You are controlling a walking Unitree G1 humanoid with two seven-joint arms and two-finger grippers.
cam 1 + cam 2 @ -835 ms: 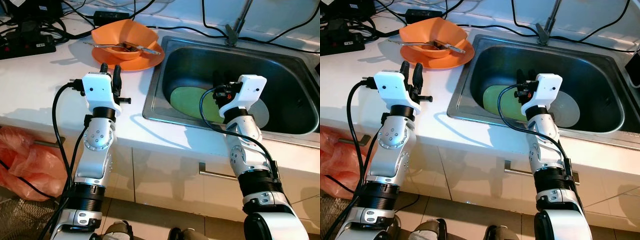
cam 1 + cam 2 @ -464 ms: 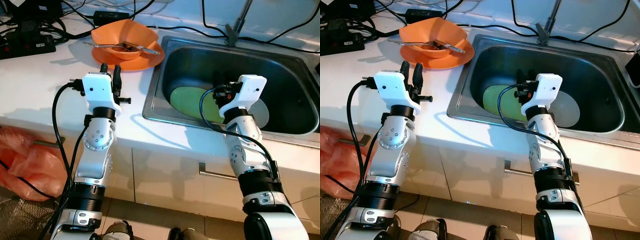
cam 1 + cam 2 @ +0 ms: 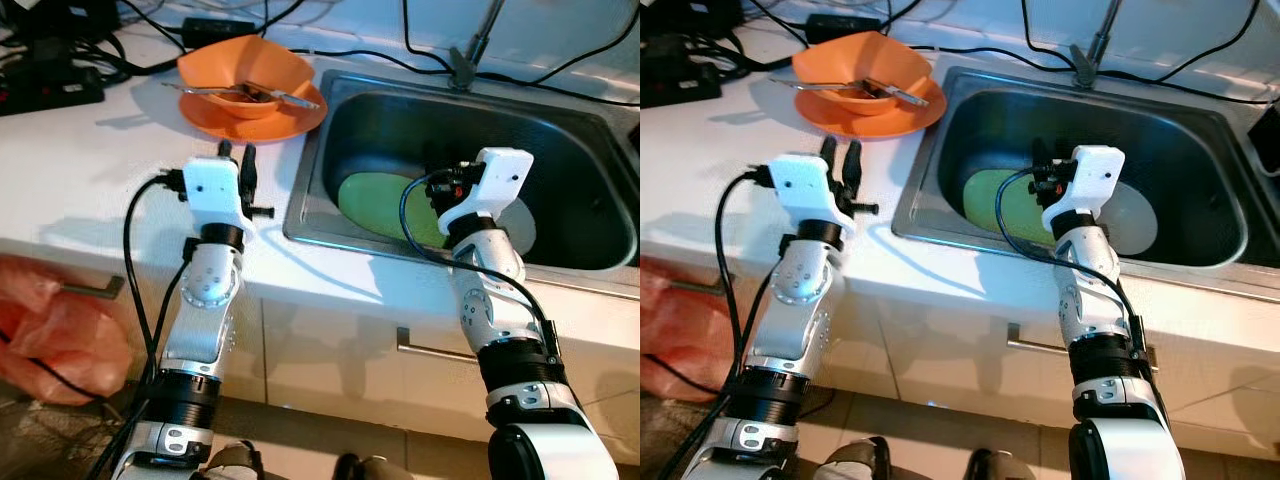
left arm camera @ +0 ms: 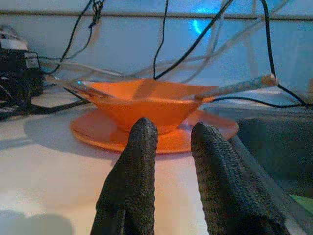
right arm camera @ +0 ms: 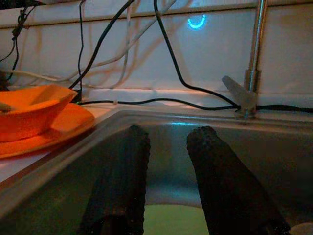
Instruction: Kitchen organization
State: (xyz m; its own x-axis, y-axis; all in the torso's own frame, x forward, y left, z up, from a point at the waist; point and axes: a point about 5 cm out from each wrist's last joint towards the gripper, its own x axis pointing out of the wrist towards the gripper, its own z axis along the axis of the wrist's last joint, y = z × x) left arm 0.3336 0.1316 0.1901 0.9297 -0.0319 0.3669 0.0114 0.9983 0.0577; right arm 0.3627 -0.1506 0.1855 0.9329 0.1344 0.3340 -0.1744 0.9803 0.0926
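Note:
An orange bowl (image 3: 240,68) stands on an orange plate (image 3: 290,118) at the back of the white counter (image 3: 90,170), with a spoon and another utensil (image 3: 285,97) lying across it. A green plate (image 3: 375,200) and a grey plate (image 3: 522,225) lie in the steel sink (image 3: 560,130). My left gripper (image 3: 236,150) hovers over the counter just short of the orange plate, near the sink's left rim; it is open with nothing between its fingers (image 4: 139,161). My right gripper (image 5: 168,132) hangs open and bare over the sink above the green plate.
A faucet (image 3: 472,50) rises behind the sink. Black cables (image 3: 390,55) and a power strip (image 3: 50,85) crowd the counter's back left. An orange plastic bag (image 3: 50,330) hangs below the counter beside the cabinet doors (image 3: 330,360).
My left arm has swung a little to the right, nearer the sink's rim, and the view has shifted slightly. The right arm has stayed put.

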